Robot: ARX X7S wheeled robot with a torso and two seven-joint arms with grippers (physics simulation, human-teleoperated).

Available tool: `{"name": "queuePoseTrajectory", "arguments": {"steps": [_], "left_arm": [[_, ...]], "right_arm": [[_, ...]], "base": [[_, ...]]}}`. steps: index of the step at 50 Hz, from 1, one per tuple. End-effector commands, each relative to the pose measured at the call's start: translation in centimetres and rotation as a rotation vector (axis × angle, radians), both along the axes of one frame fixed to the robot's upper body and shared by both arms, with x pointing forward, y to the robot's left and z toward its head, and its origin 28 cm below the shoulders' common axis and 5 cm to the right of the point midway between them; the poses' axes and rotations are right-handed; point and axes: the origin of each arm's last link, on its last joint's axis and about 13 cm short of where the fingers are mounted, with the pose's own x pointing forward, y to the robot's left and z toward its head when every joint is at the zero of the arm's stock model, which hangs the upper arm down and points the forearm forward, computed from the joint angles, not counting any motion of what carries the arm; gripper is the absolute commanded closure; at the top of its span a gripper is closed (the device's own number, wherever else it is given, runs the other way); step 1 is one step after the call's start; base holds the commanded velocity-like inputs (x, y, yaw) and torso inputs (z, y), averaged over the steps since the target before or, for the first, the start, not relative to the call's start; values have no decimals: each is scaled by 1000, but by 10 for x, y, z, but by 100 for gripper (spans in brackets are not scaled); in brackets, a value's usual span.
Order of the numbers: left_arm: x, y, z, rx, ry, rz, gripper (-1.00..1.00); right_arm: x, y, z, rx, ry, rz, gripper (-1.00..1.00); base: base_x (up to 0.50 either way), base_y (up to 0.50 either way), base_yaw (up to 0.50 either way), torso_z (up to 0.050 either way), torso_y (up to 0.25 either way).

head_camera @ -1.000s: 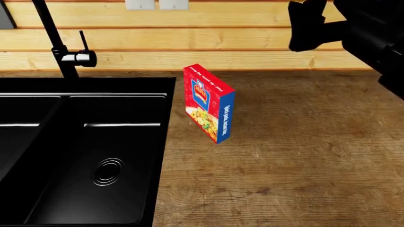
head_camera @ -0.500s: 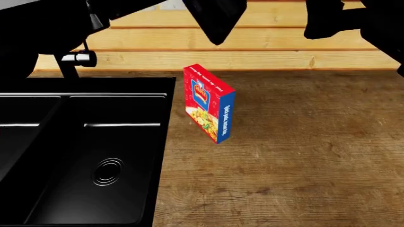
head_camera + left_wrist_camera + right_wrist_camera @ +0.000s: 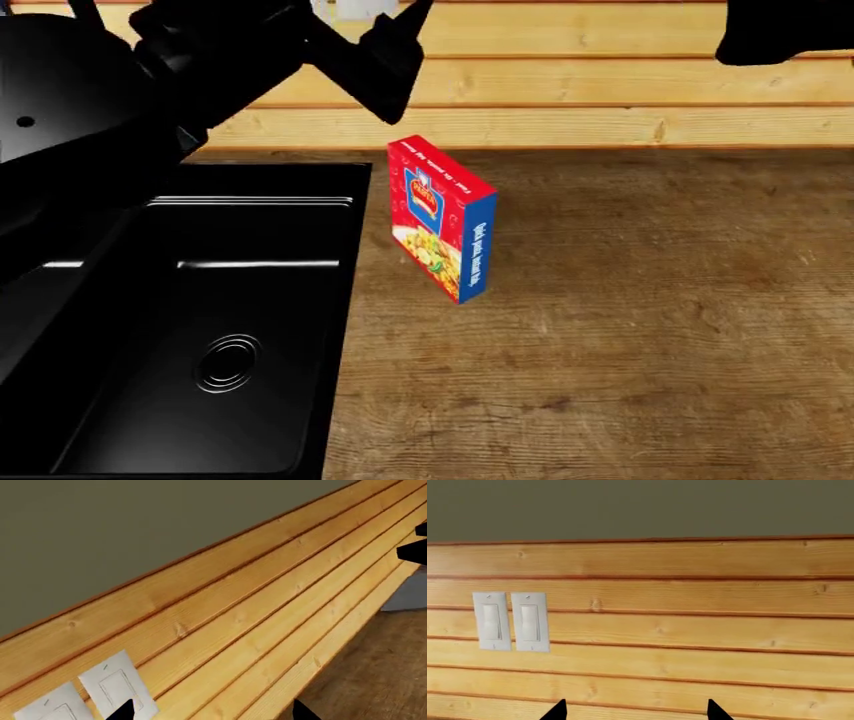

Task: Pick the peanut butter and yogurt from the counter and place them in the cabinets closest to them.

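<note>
**A:** Start at the left. What's different from a second ago?

**B:** The left arm (image 3: 120, 110) has swung further in over the sink (image 3: 267, 300), where a second ago it still left the tap in view. It now covers the basin's far corner, and the left claw (image 3: 380, 60) is up in front of the plank wall (image 3: 561, 90).

**A:** Is it grasping anything?

**B:** No. In its wrist view the left claw (image 3: 213, 712) has its tips spread, with only planks and the wall switches (image 3: 117, 687) beyond them. It's released and empty.

**A:** And the middle?

**B:** The red pasta box (image 3: 443, 215) stands on the wooden surface (image 3: 641, 330) just right of the sink, exactly where it was.

**A:** The right side?

**B:** The right arm (image 3: 787, 30) has risen and is now only a dark shape in the top corner. The right claw (image 3: 635, 711) is also released, with its tips apart and facing the switches square on.

**A:** So where are the peanut butter and yogurt?

**B:** Neither shows in any view, and the cabinets don't either. With both claws empty and lifted towards the wall, this fits the items already being shelved, or lying further along the surface out of view. I can't tell which.
</note>
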Motion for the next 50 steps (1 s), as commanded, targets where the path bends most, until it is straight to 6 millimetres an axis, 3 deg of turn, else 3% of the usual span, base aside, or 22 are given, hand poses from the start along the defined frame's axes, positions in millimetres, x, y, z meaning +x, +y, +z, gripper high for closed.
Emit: {"name": "queuePoseTrajectory", "arguments": {"steps": [1,14,21,26,33,46,50], "left_arm": [[-16,16,-8,-117,-32,154,-100],[-14,44,-31,-197,-2,475,-100],[-17,56,-33,-208,-87,622,-100],[-31,57,-25,-268,-248,719,-100],[-44,67,-23,-405,-335,816,-100],[-79,79,-25,-515,-541,789,-100],[-87,85,-28,-540,-577,852,-100]], "right_arm": [[-20,-13,-4,30,-33,-49,-100],[-40,-28,-21,69,-73,-128,-100],[-47,-34,-25,112,-141,-205,-100],[-58,-36,-24,144,-245,-277,-100],[-78,-45,-24,204,-350,-377,-100],[-100,-53,-25,233,-451,-455,-100],[-107,-55,-26,231,-468,-474,-100]], "base": [[0,0,0,0,0],[0,0,0,0,0],[0,0,0,0,0],[0,0,0,0,0],[0,0,0,0,0],[0,0,0,0,0],[0,0,0,0,0]]}}
